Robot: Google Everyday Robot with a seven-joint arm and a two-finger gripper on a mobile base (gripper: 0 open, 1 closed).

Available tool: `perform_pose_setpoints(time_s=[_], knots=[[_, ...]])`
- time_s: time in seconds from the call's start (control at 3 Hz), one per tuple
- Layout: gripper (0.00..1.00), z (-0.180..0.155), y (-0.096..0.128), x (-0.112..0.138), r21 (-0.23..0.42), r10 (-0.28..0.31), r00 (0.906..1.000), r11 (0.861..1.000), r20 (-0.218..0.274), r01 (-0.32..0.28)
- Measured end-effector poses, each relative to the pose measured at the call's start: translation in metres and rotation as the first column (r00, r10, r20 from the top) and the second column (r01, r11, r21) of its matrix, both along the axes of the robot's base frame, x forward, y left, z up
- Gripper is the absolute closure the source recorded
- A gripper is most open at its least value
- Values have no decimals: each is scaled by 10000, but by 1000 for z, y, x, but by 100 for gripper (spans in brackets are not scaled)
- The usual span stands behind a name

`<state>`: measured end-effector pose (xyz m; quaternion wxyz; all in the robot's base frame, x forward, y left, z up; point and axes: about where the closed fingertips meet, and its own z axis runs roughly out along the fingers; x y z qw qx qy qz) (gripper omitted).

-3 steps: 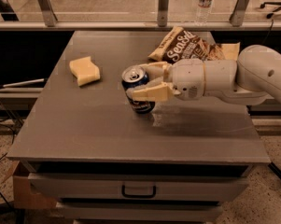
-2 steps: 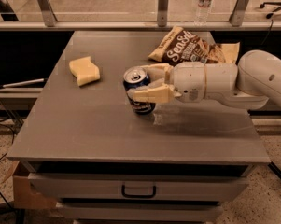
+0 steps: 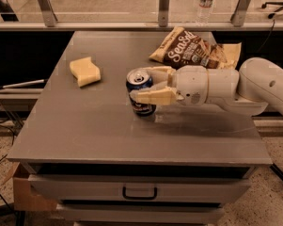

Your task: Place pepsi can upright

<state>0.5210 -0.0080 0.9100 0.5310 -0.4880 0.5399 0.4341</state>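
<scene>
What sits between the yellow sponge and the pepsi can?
Only bare tabletop, seen in the camera view, between sponge and pepsi can; the pincer is opening around the can.

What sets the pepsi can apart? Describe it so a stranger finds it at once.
On the grey table, near its middle, the white arm's gripper is opening around one item. That is the pepsi can: a small dark blue can with a silver top, standing upright, unlike the yellow sponge and the brown chip bag nearby.
</scene>
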Motion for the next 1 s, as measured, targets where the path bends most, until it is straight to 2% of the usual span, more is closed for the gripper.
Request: perform_pose_setpoints(time_s=[0.67, 1.0], knots=[[15, -1, -2, 0, 141, 24, 10000, 9999, 55, -24], [0, -2, -1, -1, 66, 64, 9999, 10000, 95, -64]])
